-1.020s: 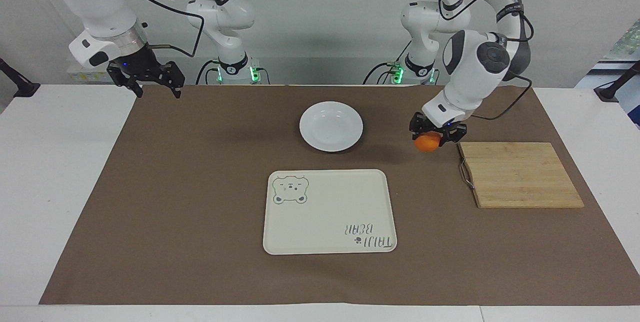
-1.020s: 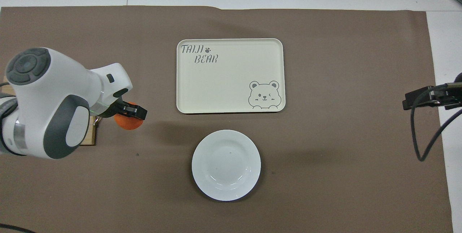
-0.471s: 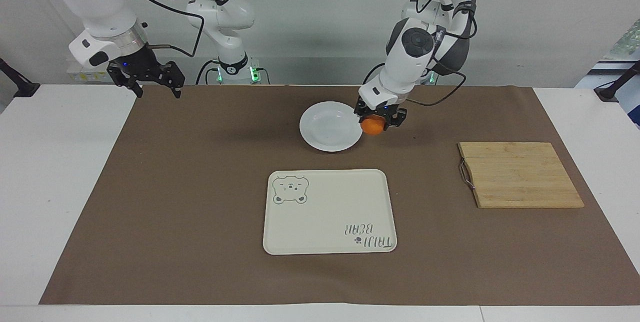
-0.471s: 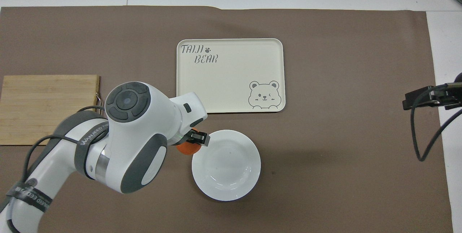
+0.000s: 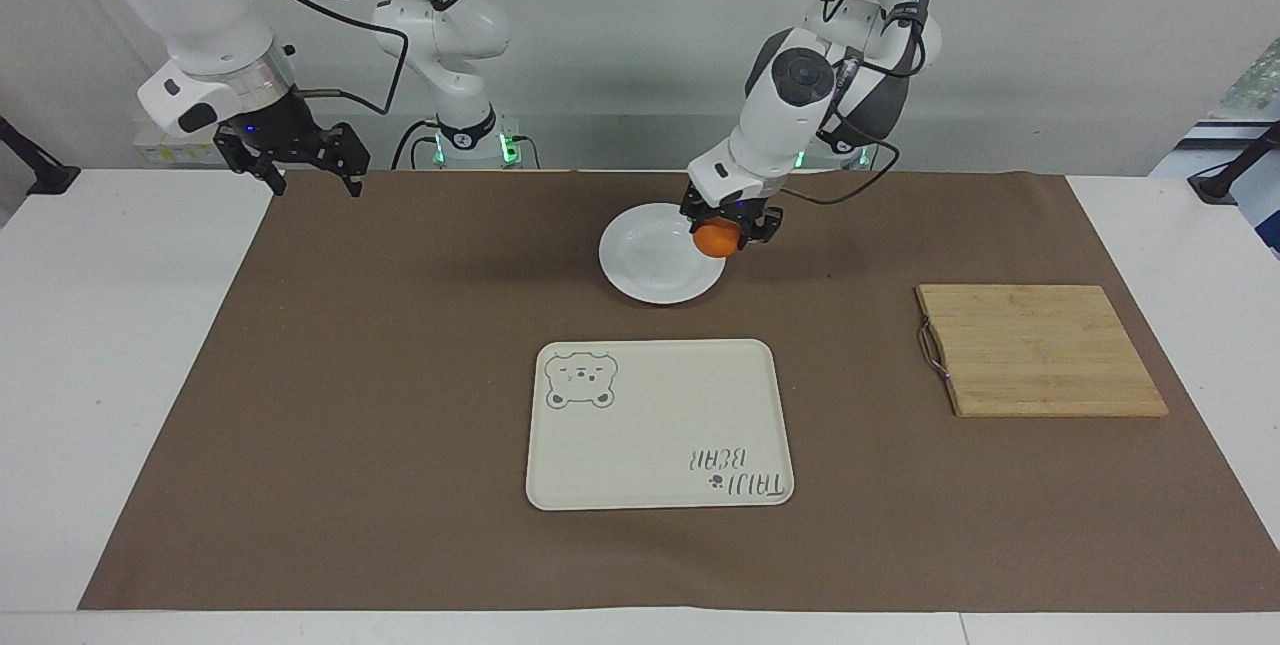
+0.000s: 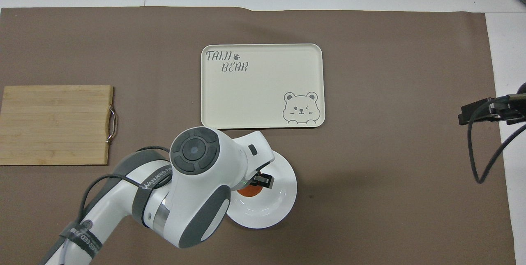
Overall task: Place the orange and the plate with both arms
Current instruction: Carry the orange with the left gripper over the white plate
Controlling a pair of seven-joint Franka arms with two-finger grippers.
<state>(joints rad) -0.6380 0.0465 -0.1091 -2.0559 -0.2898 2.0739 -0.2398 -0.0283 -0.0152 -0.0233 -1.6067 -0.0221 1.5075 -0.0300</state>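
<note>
— Orange (image 5: 716,239): where is it?
— Clamped in the left gripper (image 5: 726,228), over the plate (image 5: 645,265), at the rim toward the left arm's end.
— And the right gripper (image 5: 296,155)?
— It waits, fingers apart, well away from the plate.

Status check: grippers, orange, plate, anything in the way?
Left gripper shut on small round orange, raised over round white plate. Right gripper open, waiting over the mat's edge at its own end. Nothing in the way.
</note>
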